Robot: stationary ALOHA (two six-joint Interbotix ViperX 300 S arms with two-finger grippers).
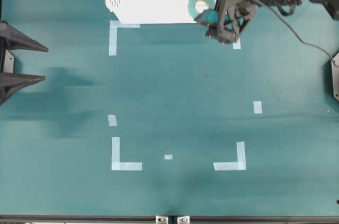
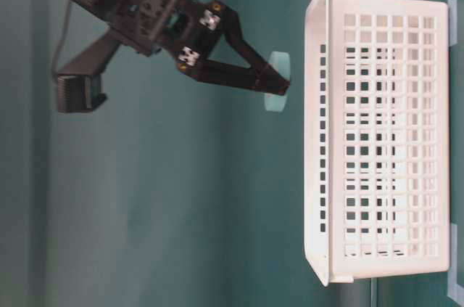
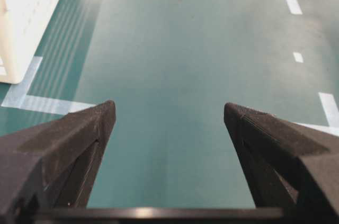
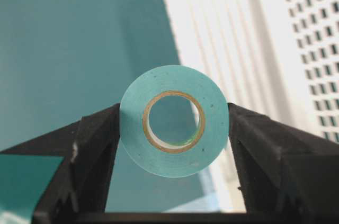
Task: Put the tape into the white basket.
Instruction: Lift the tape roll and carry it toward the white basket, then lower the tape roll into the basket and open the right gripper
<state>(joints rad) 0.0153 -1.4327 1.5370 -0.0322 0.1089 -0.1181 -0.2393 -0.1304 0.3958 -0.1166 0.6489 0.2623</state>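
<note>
The right gripper [image 4: 174,123] has its two fingers [image 4: 95,150] pressed against opposite sides of the tape [image 4: 175,121], carrying the roll in the air above the green table [image 1: 180,97]. The white basket [image 2: 377,133] stands just ahead of the fingertips, with the roll near its rim and not yet inside. The left gripper [image 3: 168,115] is spread wide and empty, with only bare table between its tips.
</note>
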